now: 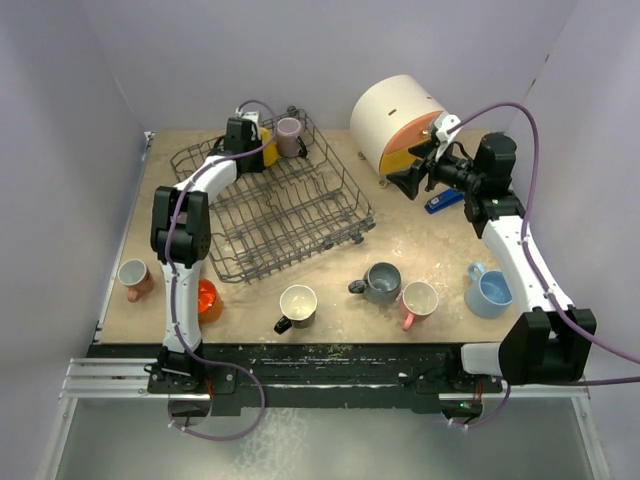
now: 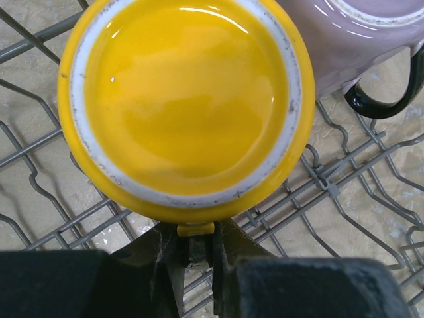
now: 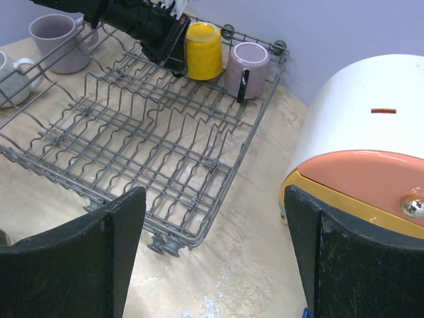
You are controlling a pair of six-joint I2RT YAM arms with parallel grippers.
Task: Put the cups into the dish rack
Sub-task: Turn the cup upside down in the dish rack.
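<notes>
Left gripper point(image 2: 197, 244) and yellow cup point(image 2: 182, 99) at the far corner of the rack point(image 1: 300, 225). The cup is shown mouth down, its base turned up to the wrist camera and its long axis upright. It is seated on the wires just beside a mauve cup point(image 2: 358, 36), likewise inverted. The yellow handle point(image 2: 195, 229) points straight back at the gripper and is pinched between the nearly closed fingers point(image 2: 228, 255), so the cup body lies directly ahead of the fingertips. Whether the two cups touch cannot be told.

The coming move is judged to turn on this alignment. Once the fingers are parted, the gripper can be drawn back along the line of the handle, away from the cup, without the mauve neighbour being brushed.

The right gripper point(image 3: 215, 262) is held wide open and empty above the table point(image 1: 420, 240), beside the white cylinder point(image 1: 395, 115) and well apart from the rack. The grey cup point(image 1: 381, 282) and the blue cup point(image 1: 488, 292) are seen upright on the table nearer the right arm. The orange cup point(image 1: 207, 300), partly hidden by the left arm, lies nearer the left.
</notes>
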